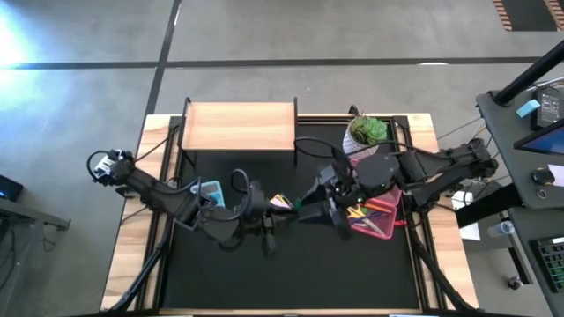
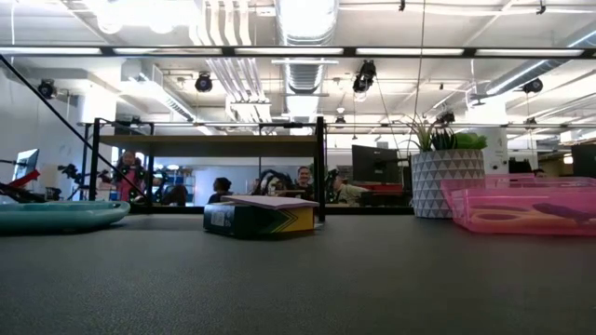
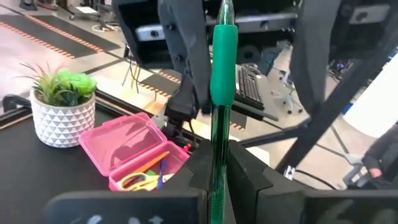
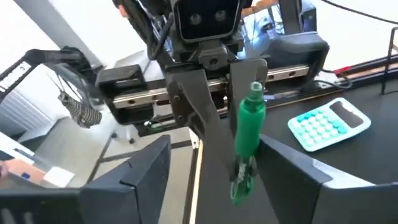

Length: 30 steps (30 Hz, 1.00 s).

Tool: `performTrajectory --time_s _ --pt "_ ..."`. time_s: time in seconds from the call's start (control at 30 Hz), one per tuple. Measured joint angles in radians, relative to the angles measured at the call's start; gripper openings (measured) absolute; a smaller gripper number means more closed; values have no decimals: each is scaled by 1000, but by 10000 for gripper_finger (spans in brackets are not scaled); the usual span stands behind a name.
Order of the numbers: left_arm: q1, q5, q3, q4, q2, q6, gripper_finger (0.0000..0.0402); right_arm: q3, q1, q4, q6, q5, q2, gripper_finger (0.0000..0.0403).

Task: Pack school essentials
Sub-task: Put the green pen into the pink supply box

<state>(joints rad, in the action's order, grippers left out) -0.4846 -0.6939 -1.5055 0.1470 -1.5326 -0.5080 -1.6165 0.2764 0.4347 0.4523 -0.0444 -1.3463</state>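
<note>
- Pen, green, stands up between the two hands in the air, above the middle of the desk.
- The left hand is shut tight on the pen's lower part.
- The right hand sits around the pen's other end with its fingers spread; I cannot see them pressing on the pen.
- The pen looks light, thin and stiff. Its smooth body may slip, so I think the thick green grip is the best place to take hold.
- The pink box lies open at about 3 o'clock from the pen, with yellow scissors and an orange pencil inside.
- The plant stands at 1 o'clock and the blue calculator lies at 9 o'clock.
</note>
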Motion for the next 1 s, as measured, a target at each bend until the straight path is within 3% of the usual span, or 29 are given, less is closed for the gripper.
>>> performTrajectory --time_s 0.27,0.4,0.77,1.0 --pt "8 1 0 -14 0 26 9 0 -5 -7 -11 94 -4 222" --pt "9 1 0 -13 0 26 9 0 -5 -6 -11 98 -5 184" --pt "13 1 0 -10 0 23 19 0 -5 -6 -8 99 -12 30" --pt "14 2 1 -10 -1 24 48 0 -5 3 8 100 -12 27"
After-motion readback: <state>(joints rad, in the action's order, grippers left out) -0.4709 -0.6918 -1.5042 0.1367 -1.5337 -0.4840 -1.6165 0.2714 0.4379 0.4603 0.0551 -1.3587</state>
